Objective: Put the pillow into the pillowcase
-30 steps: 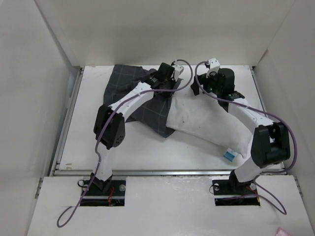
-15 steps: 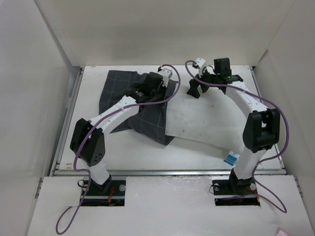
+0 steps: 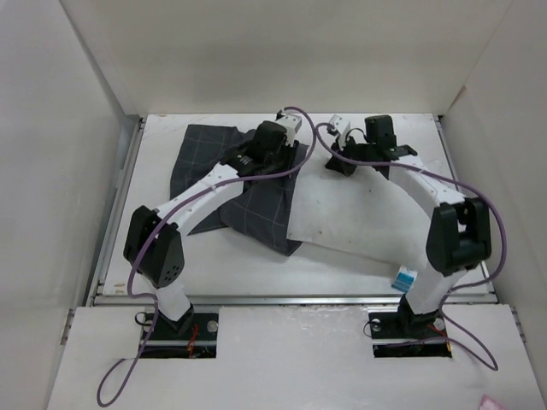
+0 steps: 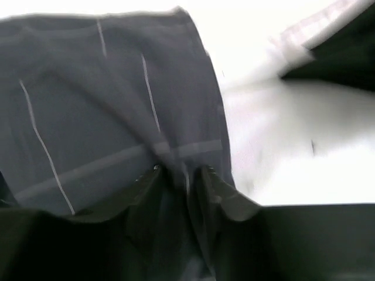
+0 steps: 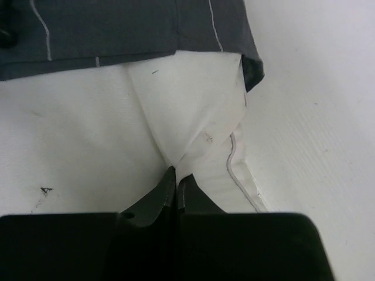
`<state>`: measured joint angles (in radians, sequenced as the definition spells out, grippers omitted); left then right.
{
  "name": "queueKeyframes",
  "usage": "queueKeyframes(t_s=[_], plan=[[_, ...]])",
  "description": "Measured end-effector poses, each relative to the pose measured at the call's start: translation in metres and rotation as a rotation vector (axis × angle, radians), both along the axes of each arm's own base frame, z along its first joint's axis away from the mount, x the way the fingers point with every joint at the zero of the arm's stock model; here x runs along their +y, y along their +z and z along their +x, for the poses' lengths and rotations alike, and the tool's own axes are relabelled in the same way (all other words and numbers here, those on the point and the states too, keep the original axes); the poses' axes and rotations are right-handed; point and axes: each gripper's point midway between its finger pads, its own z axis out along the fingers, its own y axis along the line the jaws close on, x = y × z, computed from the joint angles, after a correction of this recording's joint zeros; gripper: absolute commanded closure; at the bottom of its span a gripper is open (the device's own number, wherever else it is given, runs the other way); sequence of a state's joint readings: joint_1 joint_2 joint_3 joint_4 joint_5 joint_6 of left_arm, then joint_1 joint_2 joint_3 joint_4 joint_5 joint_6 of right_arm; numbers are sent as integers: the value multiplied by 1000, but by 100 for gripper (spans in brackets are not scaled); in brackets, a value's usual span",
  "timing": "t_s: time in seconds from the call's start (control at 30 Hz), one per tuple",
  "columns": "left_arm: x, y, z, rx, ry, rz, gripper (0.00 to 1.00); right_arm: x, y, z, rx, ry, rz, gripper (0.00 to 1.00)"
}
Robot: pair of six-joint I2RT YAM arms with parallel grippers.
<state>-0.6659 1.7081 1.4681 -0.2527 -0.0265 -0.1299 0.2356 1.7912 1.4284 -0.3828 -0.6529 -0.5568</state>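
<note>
Two arms reach from the near edge of the table (image 3: pixel 256 265) to its far middle in the overhead view. The left arm (image 3: pixel 209 184) stretches over the dark checked pillowcase (image 3: pixel 198 154), which lies crumpled on the far left part of the table. The right arm (image 3: pixel 419 179) bends over the white pillow (image 3: pixel 359 213), which lies flat on the right part. A small blue tag (image 3: pixel 403 277) shows at the pillow's near right corner. The pillowcase's right edge lies over the pillow's left side, so the two overlap near the middle. Most of the pillow is still outside the pillowcase.

Seen from the left wrist, the picture is blurred. The left fingers (image 4: pixel 146 190) stand narrowly apart, with a raised fold of the pillowcase (image 4: pixel 88 105) between them. I cannot tell whether they grip the fold or merely flank it. White cloth shows to the right of the dark fabric.

Seen from the right wrist, the right fingers (image 5: pixel 159 202) are pressed together on a pinch of the pillow (image 5: pixel 88 129), whose cloth creases towards their tips. The edge of the pillowcase (image 5: pixel 117 29) lies across the pillow's far part. Bare table (image 5: pixel 316 117) runs along the right.
</note>
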Motion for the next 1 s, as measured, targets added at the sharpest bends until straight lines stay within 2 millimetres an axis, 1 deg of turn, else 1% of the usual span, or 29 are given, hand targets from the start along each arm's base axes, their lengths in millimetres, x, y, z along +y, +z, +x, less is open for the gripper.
queueKeyframes(t_s=[0.03, 0.07, 0.13, 0.17, 0.27, 0.33, 0.4, 0.47, 0.53, 0.6, 0.8, 0.83, 0.87, 0.9, 0.93, 1.0], plan=[[-1, 6, 1, -9, -1, -5, 59, -1, 7, -7, -24, -13, 11, 100], [-2, 13, 4, -20, -4, -7, 44, -2, 17, -14, -57, -27, 27, 100], [-7, 30, 9, -50, -10, -19, 39, -2, 41, -28, -138, -54, 67, 100], [-10, 42, 14, -71, -13, -29, 35, -2, 55, -37, -178, -61, 88, 100], [-14, 65, 21, -121, -23, -41, 35, 0, 88, -58, -268, -71, 139, 100], [-17, 79, 27, -148, -30, -43, 35, 1, 100, -65, -296, -77, 161, 100], [-21, 84, 30, -160, -42, -37, 35, 1, 101, -64, -300, -86, 167, 100], [-25, 83, 30, -162, -57, -23, 33, -1, 97, -62, -296, -107, 163, 100], [-29, 74, 25, -141, -78, 5, 33, -2, 93, -59, -292, -130, 153, 100], [-32, 64, 18, -115, -98, 31, 38, -3, 92, -57, -293, -148, 146, 100], [-35, 44, 0, -64, -111, 76, 35, -6, 92, -53, -298, -185, 135, 100], [-34, 39, -4, -56, -109, 83, 38, -6, 92, -53, -295, -189, 136, 100], [-32, 35, -7, -51, -99, 93, 43, -5, 91, -54, -292, -191, 137, 100], [-30, 32, -8, -49, -84, 101, 50, -5, 90, -54, -288, -191, 138, 100], [-27, 30, -8, -50, -63, 112, 53, -4, 89, -55, -284, -191, 139, 100], [-23, 29, -6, -58, -19, 130, 61, -5, 88, -55, -282, -194, 140, 100]])
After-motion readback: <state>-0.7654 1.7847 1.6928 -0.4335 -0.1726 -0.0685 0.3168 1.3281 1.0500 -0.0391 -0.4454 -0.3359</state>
